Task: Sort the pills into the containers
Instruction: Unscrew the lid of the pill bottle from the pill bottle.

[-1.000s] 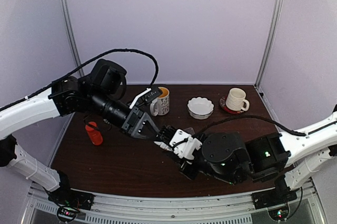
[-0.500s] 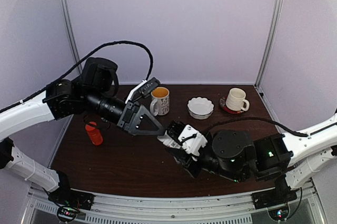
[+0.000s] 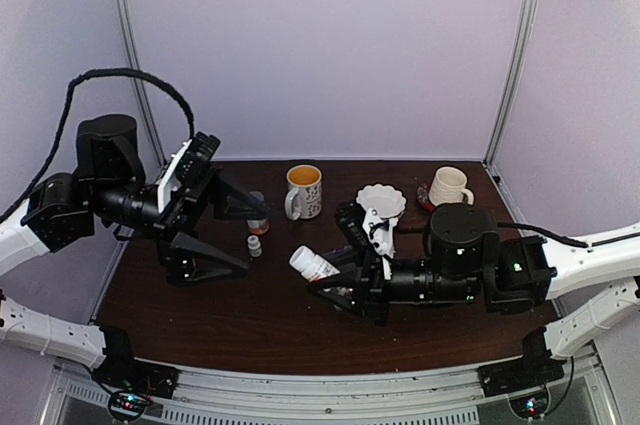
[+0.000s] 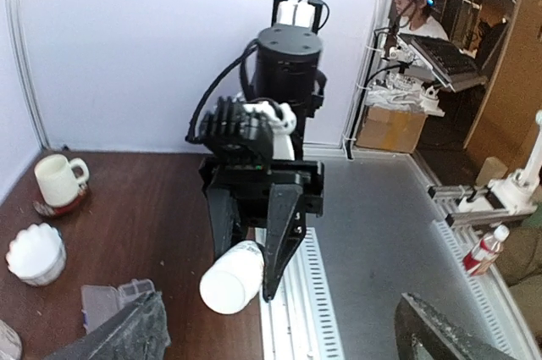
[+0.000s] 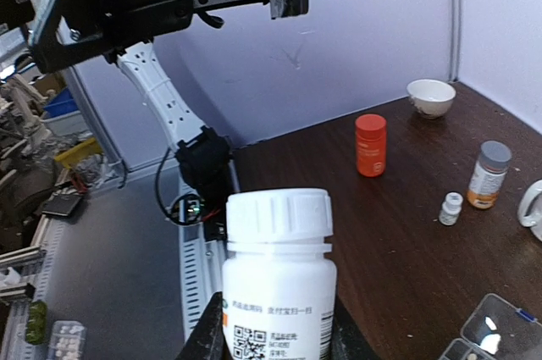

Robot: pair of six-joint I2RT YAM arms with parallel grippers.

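Containers (image 5: 501, 324) show as clear plastic compartments on brown table (image 5: 406, 233).

Furniture: my table (image 3: 250, 320) is of dark brown wood, with a slotted metal rail (image 3: 330, 397) along the edge near me.
Walls: pale lilac panels (image 3: 320, 45) stand behind it and on both sides.
Corners: a thin metal post (image 3: 128, 55) runs up in each back corner.
Floor: the floor (image 4: 373, 224) beside my table is grey; a cardboard box (image 4: 388, 127) stands farther off.
Light: even and bright on the walls.

Even soft light, slight blur
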